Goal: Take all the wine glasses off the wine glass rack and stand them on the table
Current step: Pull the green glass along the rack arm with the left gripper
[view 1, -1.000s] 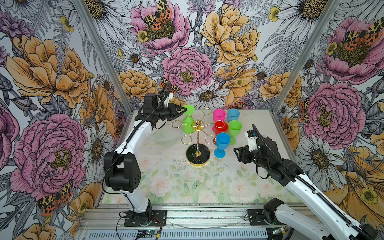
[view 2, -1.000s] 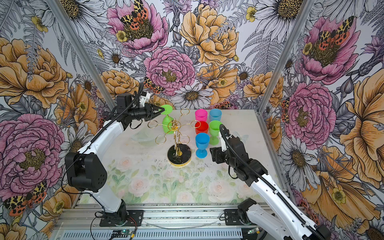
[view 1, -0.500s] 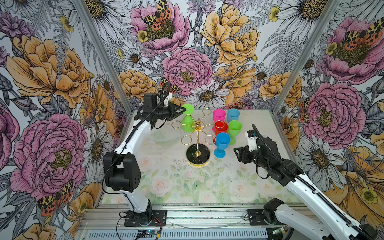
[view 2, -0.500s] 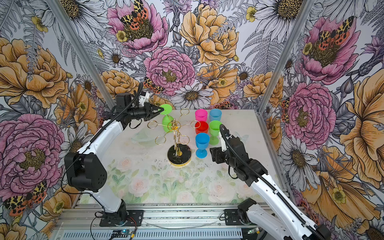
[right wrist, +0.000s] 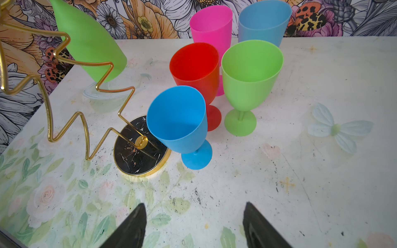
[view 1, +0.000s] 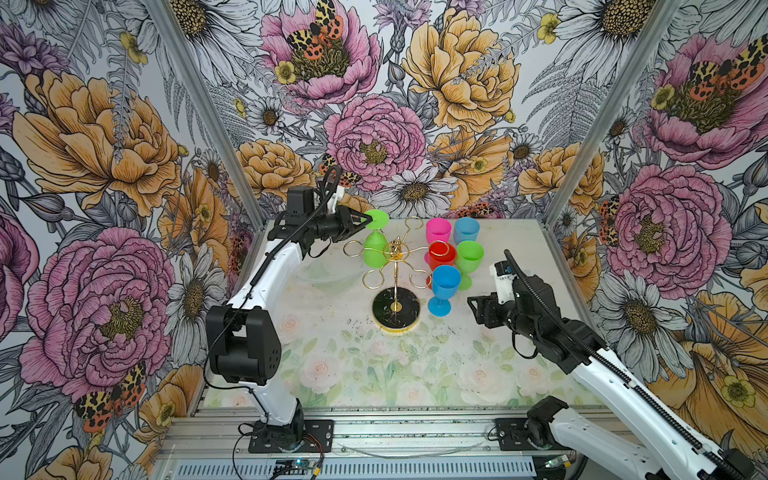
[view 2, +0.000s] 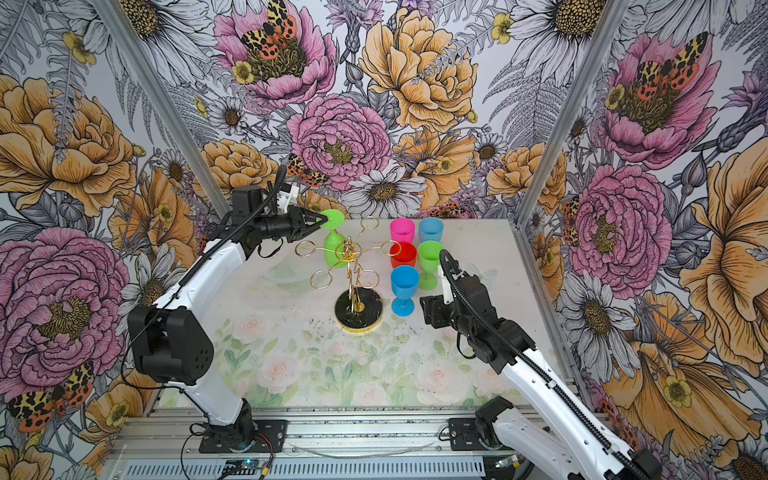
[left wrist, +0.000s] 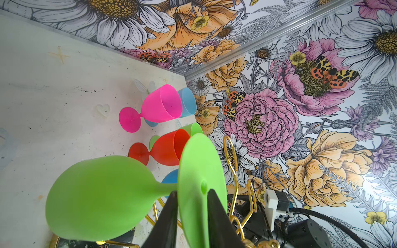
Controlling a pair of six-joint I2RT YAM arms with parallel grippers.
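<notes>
Barely shifted: glass (view 1: pixel 374 251) at rack (view 1: pixel 384 309)

Glass: inverted, tilted, at rack's rear-left arm; place almost unchanged over the last second. Left end effector (left wrist: pixel 191 192): jaws narrow, around its foot, not yet closed on it. Right end effector (right wrist: pixel 194 225): jaws spread wide, empty. Hook clearance: cannot tell; lift-off seemingly not yet begun.

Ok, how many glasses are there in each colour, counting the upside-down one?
Green: 2, the upside-down green glass and the standing green glass
Blue: 2, the front blue glass and the back blue glass
Pink glass: 1
Red glass: 1
Total: 6
</notes>
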